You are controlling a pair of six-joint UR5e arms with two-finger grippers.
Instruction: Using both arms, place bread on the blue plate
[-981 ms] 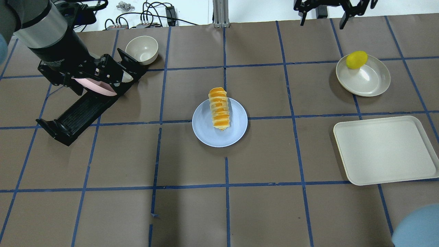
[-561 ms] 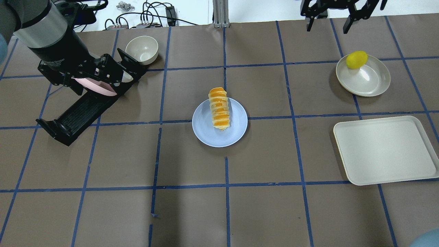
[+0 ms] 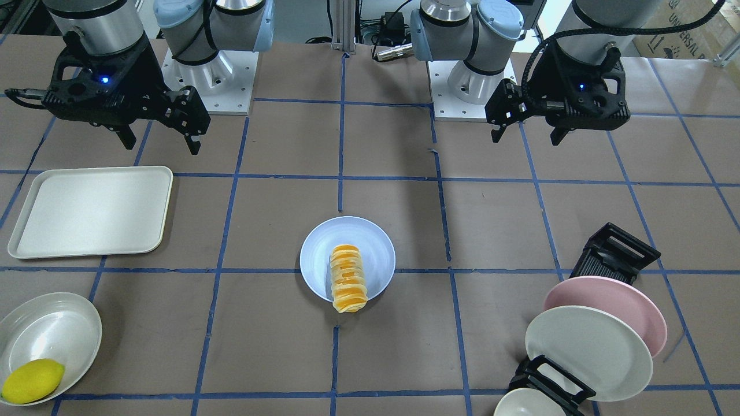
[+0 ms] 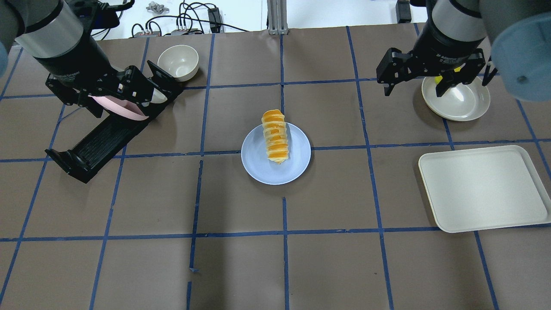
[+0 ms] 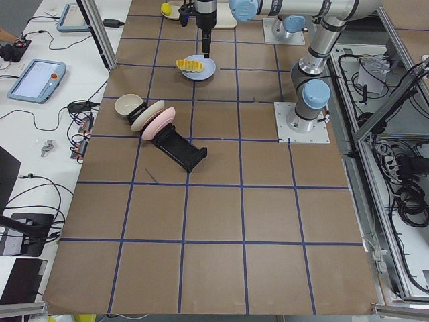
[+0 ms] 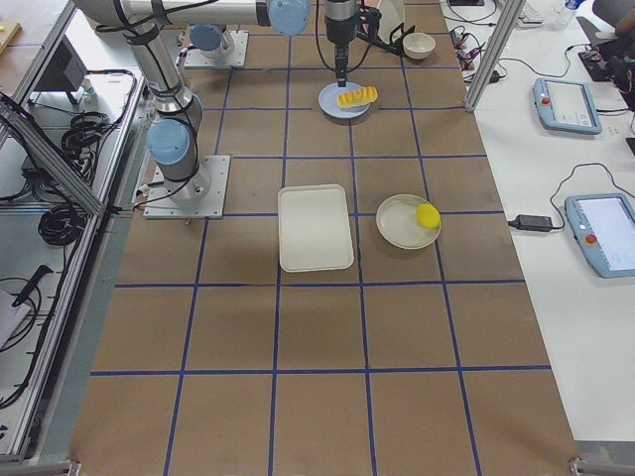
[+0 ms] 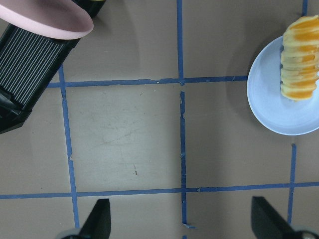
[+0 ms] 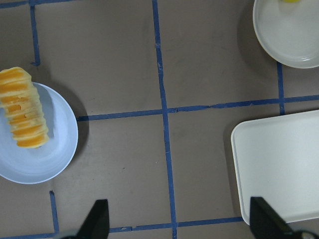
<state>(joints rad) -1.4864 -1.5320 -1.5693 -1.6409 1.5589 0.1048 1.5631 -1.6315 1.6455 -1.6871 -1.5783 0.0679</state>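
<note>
The bread (image 4: 275, 135) lies on the blue plate (image 4: 267, 171), approx. in the middle of the tabletop (image 4: 335, 267). Its long axis points away from the robot, and the far end sticks out a bit over the plate rim. Nothing else touches it.

Left end effector (image 3: 527, 136) hangs above the tabletop near the robot base, fingers spread wide, nothing between them. In the left wrist view both fingertips (image 7: 97, 223) show at the bottom edge, far apart, w/ the plate and bread at the upper right.

Right end effector (image 3: 161, 142) is also spread wide and holds nothing. It hangs on the other side, by the far edge of the cream tray (image 3: 87, 211). The right wrist view shows its fingertips (image 8: 96, 219) well apart, w/ the bread and plate at the left edge.

Both end effectors are well apart from the bread.

Other things: a lemon (image 3: 32, 380) sits in a cream dish (image 3: 87, 323) on the robot's right. On its left a black rack (image 3: 613, 254) holds a pink plate (image 3: 624, 294) and a white plate (image 3: 589, 352), both tilted. A small bowl (image 4: 177, 62) is just beside the rack end.
</note>
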